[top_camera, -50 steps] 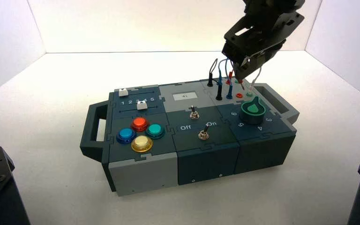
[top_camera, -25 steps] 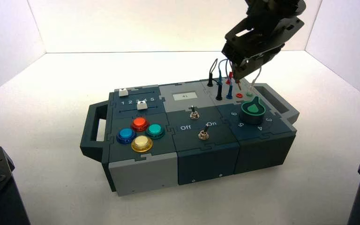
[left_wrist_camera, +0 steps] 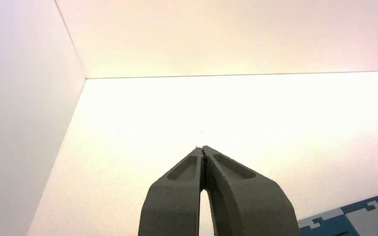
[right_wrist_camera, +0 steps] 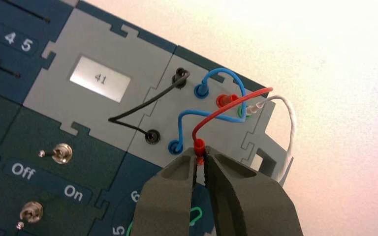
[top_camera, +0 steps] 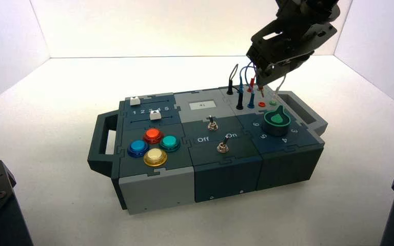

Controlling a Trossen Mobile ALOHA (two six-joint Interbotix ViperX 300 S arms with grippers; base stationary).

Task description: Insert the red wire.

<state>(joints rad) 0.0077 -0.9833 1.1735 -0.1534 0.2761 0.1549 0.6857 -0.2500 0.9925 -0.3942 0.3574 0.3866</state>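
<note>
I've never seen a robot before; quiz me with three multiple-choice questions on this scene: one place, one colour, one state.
1. Where is the knob?
A: beside the sliders
B: on the box's right part
C: on the left handle

2. What colour is the wire at the right pincer?
A: red
B: blue
C: white

3. How is the left pincer?
A: wide open
B: holding a plug
C: shut, empty

B: the knob sits there.
A: the right pincer grips the red wire's plug.
C: the left pincer's tips meet, nothing between.
</note>
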